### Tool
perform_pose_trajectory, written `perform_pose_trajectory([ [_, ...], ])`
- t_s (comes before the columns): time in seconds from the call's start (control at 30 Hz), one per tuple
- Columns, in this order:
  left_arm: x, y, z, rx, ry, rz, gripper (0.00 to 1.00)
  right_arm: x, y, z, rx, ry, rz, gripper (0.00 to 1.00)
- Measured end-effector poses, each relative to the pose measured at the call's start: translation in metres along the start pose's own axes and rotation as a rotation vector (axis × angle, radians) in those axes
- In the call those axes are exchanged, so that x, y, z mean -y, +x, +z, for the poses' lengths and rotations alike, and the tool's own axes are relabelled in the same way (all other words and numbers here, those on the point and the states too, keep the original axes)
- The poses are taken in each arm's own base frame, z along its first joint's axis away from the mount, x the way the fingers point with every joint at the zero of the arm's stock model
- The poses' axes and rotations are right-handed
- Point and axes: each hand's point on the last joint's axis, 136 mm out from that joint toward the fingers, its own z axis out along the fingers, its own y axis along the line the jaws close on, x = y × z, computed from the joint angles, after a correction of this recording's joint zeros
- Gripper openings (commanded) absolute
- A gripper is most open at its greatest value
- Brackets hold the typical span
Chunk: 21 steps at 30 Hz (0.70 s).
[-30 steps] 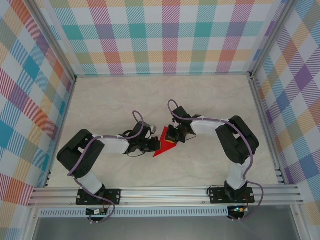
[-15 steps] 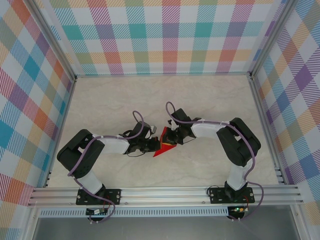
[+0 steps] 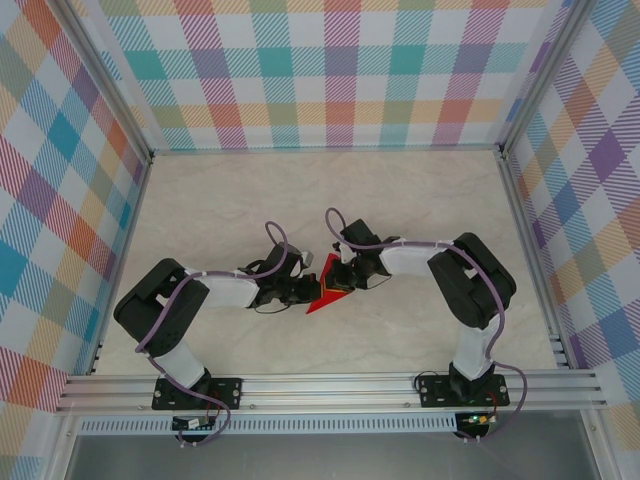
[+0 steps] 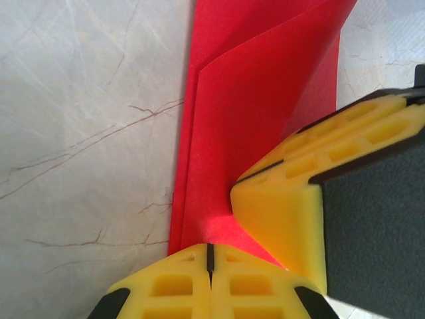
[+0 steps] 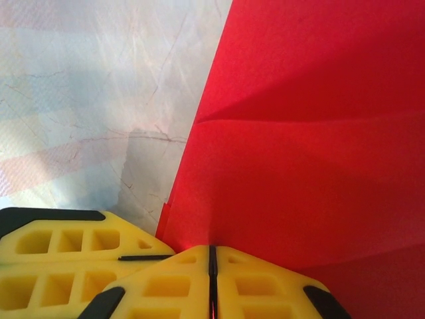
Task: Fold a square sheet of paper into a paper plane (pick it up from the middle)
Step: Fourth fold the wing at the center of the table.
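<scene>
The red paper (image 3: 327, 295), partly folded into layered creases, lies near the middle of the counter (image 3: 420, 200), a little toward its near edge and between the two arms. The left gripper (image 4: 209, 249) has its fingers (image 4: 172, 287) pressed shut on one edge of the sheet. The right gripper (image 5: 212, 251) pinches it too, fingers (image 5: 166, 287) closed, just beside the left pair.

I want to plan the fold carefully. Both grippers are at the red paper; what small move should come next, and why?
Probably slide the shut right gripper along the fold to flatten it, while the shut left gripper pins the red paper, whose layers gape apart.
</scene>
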Motion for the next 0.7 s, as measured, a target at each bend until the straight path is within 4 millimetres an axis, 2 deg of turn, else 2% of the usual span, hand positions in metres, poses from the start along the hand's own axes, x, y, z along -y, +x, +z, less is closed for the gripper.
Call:
perform_pose_trajectory([
  [0.4,0.001,-0.001,0.0,0.001,0.0,0.001,0.0,0.024,-0.035,-0.022,0.111,0.052,0.014,0.1],
  [0.47,0.0,0.0,0.0,-0.003,-0.002,-0.001,0.0,0.019,-0.041,-0.031,0.14,0.044,0.002,0.1],
  [0.6,0.0,0.0,0.0,-0.004,-0.004,-0.002,0.0,-0.003,-0.044,-0.052,0.197,-0.021,-0.048,0.1],
  [0.7,0.0,0.0,0.0,-0.004,-0.004,-0.002,0.0,-0.015,-0.039,-0.051,0.19,-0.054,-0.077,0.1],
])
